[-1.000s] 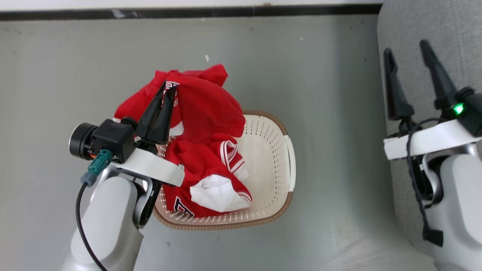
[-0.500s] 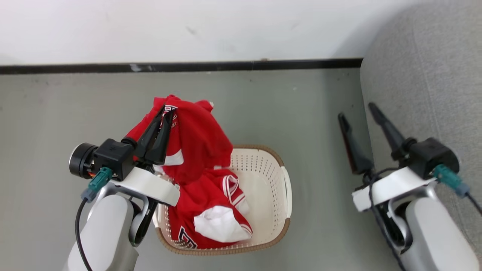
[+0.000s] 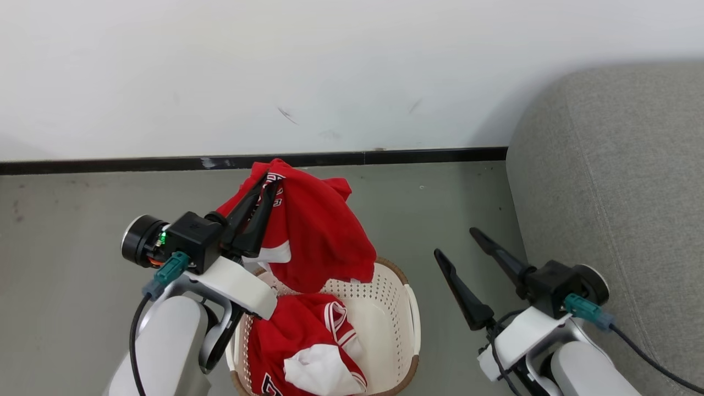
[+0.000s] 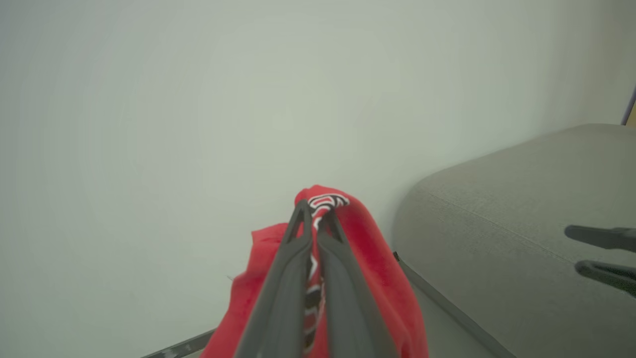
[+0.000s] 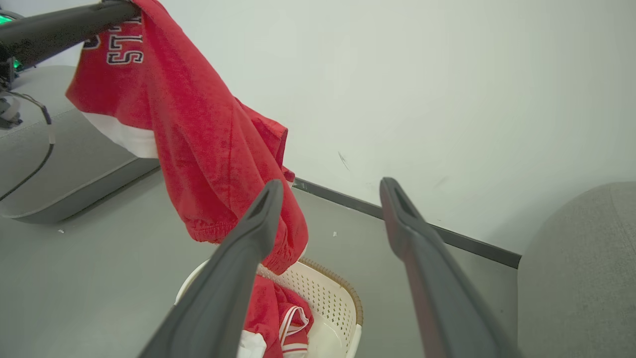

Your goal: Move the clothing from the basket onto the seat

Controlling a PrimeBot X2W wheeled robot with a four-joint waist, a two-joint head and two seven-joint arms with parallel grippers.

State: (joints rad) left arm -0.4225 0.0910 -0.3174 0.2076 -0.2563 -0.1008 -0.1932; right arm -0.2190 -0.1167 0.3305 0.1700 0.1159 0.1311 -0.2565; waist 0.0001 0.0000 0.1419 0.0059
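A red garment (image 3: 316,236) hangs from my left gripper (image 3: 268,184), which is shut on its lettered edge and holds it above the basket (image 3: 393,308). The wrist view shows the fingers (image 4: 298,258) pinching the red cloth (image 4: 382,268). A second red piece with striped trim and white lining (image 3: 308,352) lies inside the cream perforated basket. My right gripper (image 3: 456,242) is open and empty, between the basket and the grey seat (image 3: 616,192). From the right wrist view the hanging garment (image 5: 198,139) dangles over the basket (image 5: 333,303), its hem just above the rim.
A white wall with a black baseboard (image 3: 165,163) runs behind the basket. Grey floor (image 3: 66,231) lies to the left. The seat's rounded side stands close to my right arm.
The head camera has tilted up, bringing the wall into view. My left gripper has lifted the red garment higher out of the basket. The right gripper stays open.
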